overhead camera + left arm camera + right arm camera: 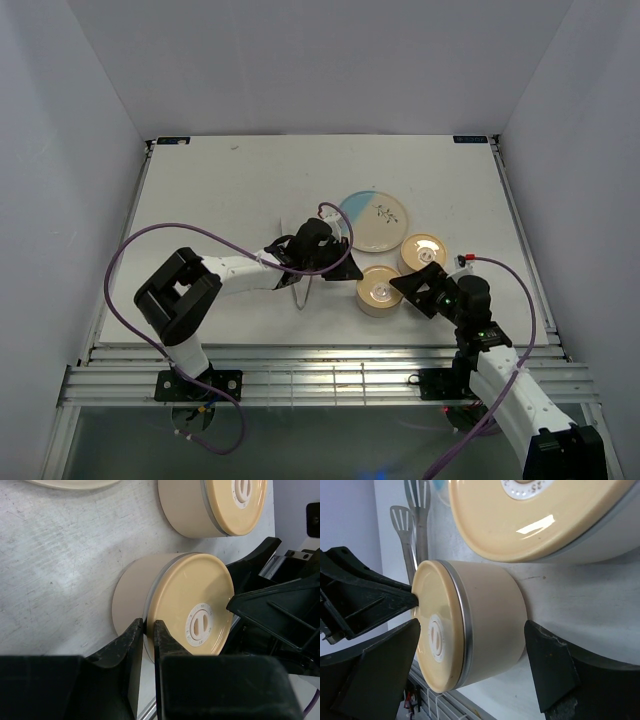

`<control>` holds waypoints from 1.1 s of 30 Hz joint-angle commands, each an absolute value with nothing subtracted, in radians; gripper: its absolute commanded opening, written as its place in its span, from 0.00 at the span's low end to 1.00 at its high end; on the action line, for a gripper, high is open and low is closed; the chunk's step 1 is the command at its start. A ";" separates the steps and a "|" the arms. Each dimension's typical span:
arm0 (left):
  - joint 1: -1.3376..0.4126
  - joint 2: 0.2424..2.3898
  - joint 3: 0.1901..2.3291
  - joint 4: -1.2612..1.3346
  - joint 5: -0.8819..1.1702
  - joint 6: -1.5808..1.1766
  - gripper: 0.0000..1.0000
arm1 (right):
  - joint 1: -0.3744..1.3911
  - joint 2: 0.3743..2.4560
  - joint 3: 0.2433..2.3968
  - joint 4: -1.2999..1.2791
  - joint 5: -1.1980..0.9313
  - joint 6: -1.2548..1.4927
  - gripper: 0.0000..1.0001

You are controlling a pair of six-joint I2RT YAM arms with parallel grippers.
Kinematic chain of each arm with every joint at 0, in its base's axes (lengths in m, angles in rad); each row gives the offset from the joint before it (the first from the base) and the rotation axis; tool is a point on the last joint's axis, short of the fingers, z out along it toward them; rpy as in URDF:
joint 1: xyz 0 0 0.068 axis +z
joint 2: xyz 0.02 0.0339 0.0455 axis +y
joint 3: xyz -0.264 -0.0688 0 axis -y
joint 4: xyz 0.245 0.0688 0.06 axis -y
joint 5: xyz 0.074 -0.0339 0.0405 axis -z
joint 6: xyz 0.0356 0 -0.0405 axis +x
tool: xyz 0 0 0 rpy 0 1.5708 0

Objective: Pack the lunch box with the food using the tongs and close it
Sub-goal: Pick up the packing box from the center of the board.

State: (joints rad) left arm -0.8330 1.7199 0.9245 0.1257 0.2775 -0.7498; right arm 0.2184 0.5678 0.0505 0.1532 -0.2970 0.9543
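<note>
**Top view.** White matte table (pixel 220 200). Two squat round containers, beige walls under glossy tan lids, each with a pale round disc at its centre. The front container (pixel 380 291) is the landmark. The rear container (pixel 423 251) sits just beyond it to the right, and the round blue-and-cream plate (pixel 385 236) lies farther back. The tongs (pixel 298 295), slim silver metal, lie left of the front container and well apart from it. Their long axis runs near-to-far, with the joined end toward the arm bases and the two arms running away under the left wrist. The left gripper (pixel 352 272) points at the front container from the left. The right gripper (pixel 412 286) meets it from the right.

**Left wrist.** The black fingers (pixel 127 645) are drawn almost together, leaving only a thin slit with nothing seen pinched in it. The tips are right by the front container's metal band, though contact is unclear.

**Right wrist.** The jaws are spread wide, and the front container fills the gap between them. I cannot tell whether they touch it. Beyond the container, the tongs show flat slotted heads (pixel 402 517).
</note>
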 commanded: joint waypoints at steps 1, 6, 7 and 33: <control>-0.834 1.718 0.888 0.060 0.264 -0.741 0.00 | 0.225 0.588 -0.035 0.146 -0.282 0.957 0.90; -0.836 1.720 0.876 0.064 0.261 -0.741 0.00 | 0.230 0.569 -0.055 0.149 -0.278 0.965 0.90; -0.836 1.717 0.876 0.066 0.259 -0.742 0.00 | 0.232 0.569 -0.058 0.150 -0.276 0.968 0.90; -0.834 1.726 0.862 0.090 0.265 -0.753 0.00 | 0.301 0.676 -0.089 0.259 -0.245 1.011 0.90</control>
